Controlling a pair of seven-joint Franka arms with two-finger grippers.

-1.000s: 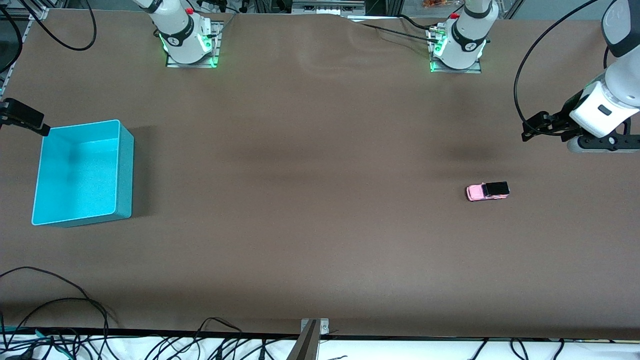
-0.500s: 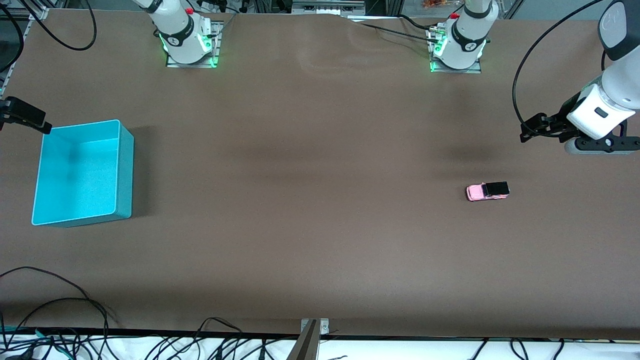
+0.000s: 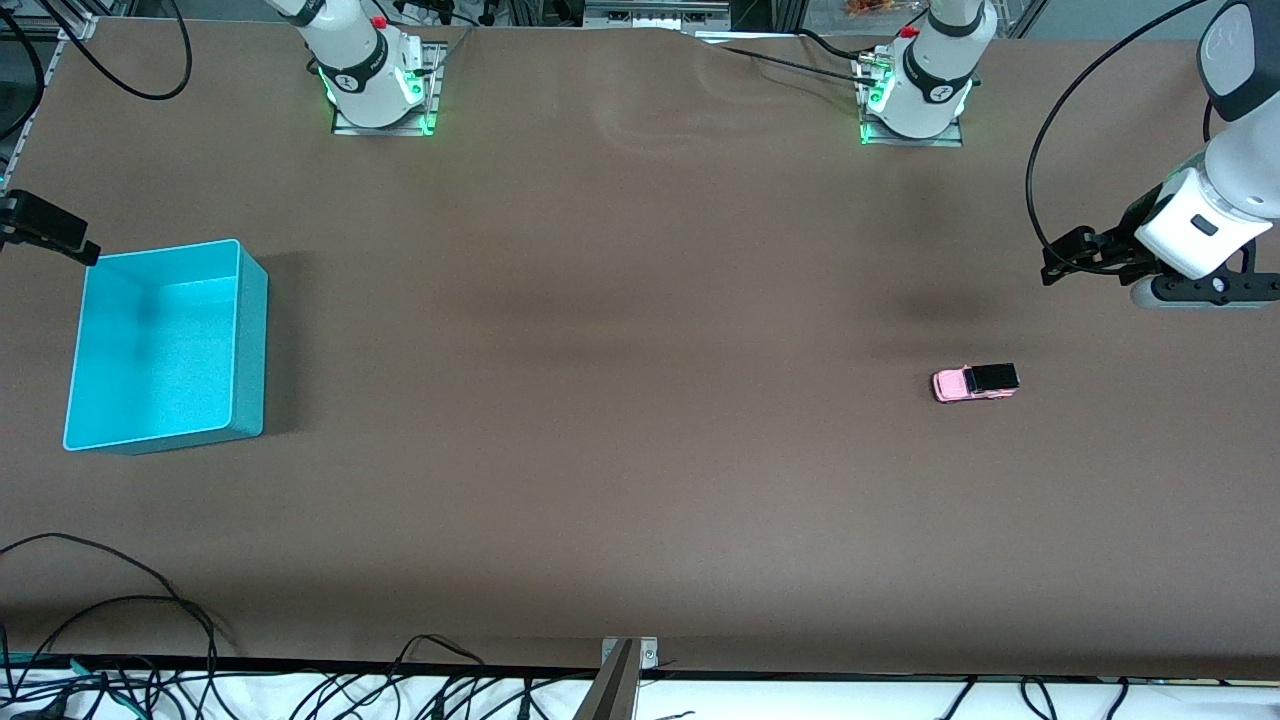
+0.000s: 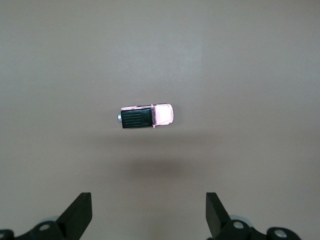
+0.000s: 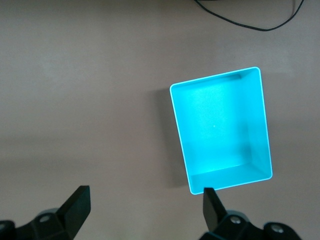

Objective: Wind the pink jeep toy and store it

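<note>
- Table [image 3: 640, 400], brown: the open turquoise plastic bin [image 3: 165, 345] sits at the right arm's end; your right hand [image 5: 142, 212] waits above it, released.
- Left hand [image 4: 147, 215], spread empty, hovers high near the small pale-pink, black-roofed jeep toy [image 3: 975, 382]; centre over it, descend squarely.

Evenly lit from overhead; soft broad shadows across the table [image 3: 640, 400], a faint one beside the jeep [image 4: 147, 116]. Overexposed glow on the bin [image 5: 220, 130].
</note>
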